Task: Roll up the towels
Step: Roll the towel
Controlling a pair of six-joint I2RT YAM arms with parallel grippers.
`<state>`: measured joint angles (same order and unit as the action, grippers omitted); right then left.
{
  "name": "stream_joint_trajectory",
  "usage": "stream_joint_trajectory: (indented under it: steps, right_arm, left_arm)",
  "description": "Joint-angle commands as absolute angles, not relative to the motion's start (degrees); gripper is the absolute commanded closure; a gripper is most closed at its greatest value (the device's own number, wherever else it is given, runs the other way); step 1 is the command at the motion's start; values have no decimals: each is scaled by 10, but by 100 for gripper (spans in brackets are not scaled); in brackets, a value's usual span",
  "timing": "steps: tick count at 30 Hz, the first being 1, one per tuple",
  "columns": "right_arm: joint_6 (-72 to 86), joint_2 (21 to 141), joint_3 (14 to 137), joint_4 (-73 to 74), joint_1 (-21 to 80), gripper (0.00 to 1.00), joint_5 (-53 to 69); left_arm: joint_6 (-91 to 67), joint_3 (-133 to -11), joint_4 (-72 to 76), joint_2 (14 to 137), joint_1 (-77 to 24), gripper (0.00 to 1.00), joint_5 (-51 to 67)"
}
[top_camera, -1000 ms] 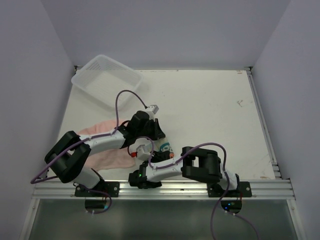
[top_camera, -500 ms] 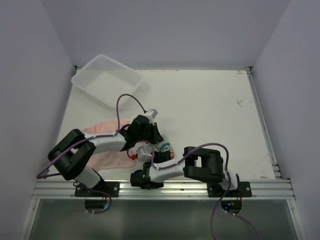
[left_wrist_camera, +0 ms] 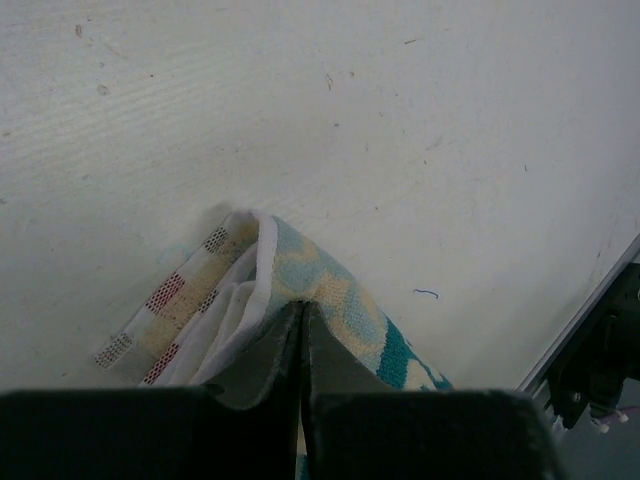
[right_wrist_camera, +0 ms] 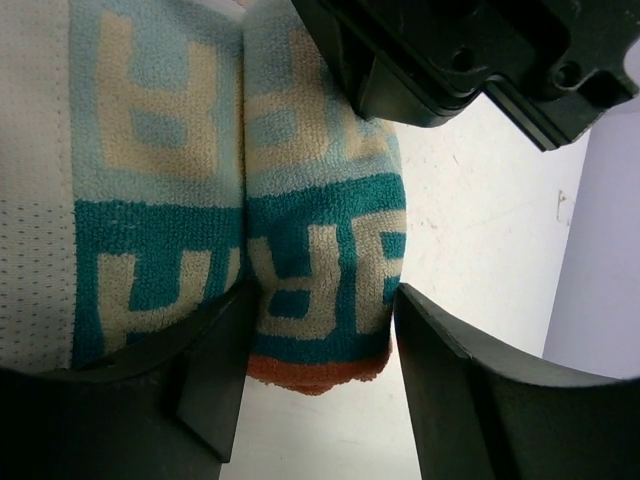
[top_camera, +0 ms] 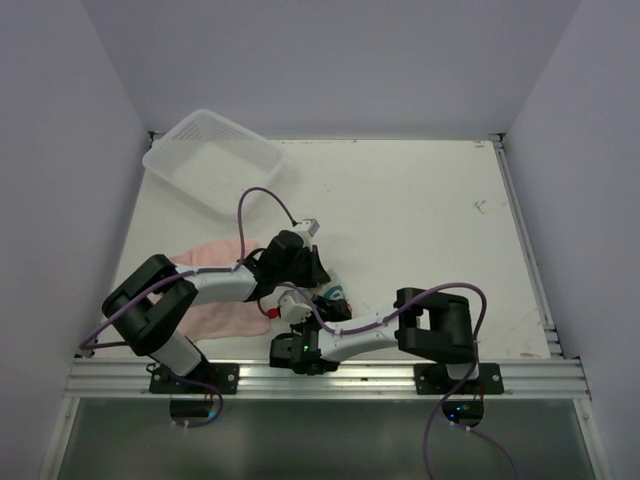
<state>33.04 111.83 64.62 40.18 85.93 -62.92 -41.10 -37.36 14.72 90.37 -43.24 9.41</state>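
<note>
The printed towel (top_camera: 333, 294), white and teal with big letters and an orange edge, lies partly rolled near the table's front, between the two grippers. My left gripper (top_camera: 312, 276) is shut on a folded edge of it (left_wrist_camera: 330, 290); the fingers (left_wrist_camera: 275, 350) are pressed together. My right gripper (right_wrist_camera: 318, 300) is open, one jaw on each side of the rolled end of the printed towel (right_wrist_camera: 320, 230), whose orange edge points at the wrist. In the top view the right gripper (top_camera: 312, 325) sits just in front of the towel. The pale pink towel (top_camera: 215, 312) lies flat under the left arm.
A white mesh basket (top_camera: 212, 160) stands at the back left, tilted against the wall. The aluminium rail (top_camera: 330, 378) runs along the near edge. The left gripper's black body (right_wrist_camera: 450, 50) hangs right above the roll in the right wrist view.
The right arm's elbow has swung to the right and its gripper has opened wider at the printed towel. The left gripper has come down a little.
</note>
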Motion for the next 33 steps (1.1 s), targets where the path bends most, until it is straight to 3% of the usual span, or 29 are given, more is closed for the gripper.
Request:
stream_joint_trajectory:
  steps: [1, 13, 25, 33]
  right_arm:
    - [400, 1042, 644, 302, 848, 37, -599]
    - [406, 998, 635, 321, 848, 34, -576]
    - [393, 955, 598, 284, 848, 18, -537]
    - [392, 897, 579, 291, 849, 13, -498]
  left_arm:
    - [-401, -359, 114, 927, -435, 95, 68]
    - [-394, -363, 110, 938, -435, 95, 59]
    - [-392, -364, 106, 940, -435, 96, 54]
    - [-391, -364, 106, 941, -435, 96, 54]
